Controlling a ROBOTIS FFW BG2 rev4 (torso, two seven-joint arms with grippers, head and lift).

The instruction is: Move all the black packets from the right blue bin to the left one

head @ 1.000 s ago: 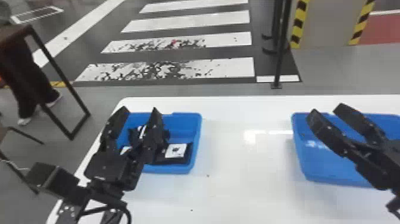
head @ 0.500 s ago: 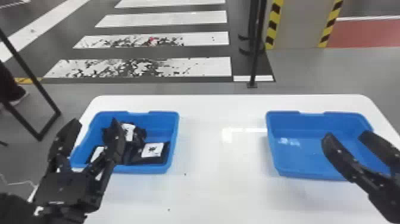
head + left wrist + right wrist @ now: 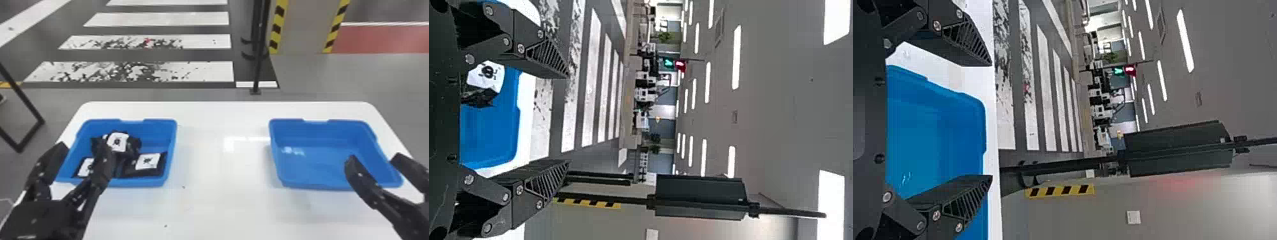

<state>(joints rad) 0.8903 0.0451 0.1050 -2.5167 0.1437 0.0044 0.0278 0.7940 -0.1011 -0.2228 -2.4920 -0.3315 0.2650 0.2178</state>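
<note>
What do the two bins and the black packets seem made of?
Left bin and right bin: probably smooth moulded plastic, rounded rims, glare on the right one's floor. Black packets: likely thin, flexible film, from their crumpled edges; foil is possible.

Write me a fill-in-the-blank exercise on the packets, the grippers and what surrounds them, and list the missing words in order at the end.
The black packets lie in the blue bin on the robot's ____ side.
The jaws of the left gripper and the right gripper both stand ____.
The top of the table under the bin is ____.
The slanted warning stripes beyond the table are black and ____.

Missing words: left; open; white; yellow.
</note>
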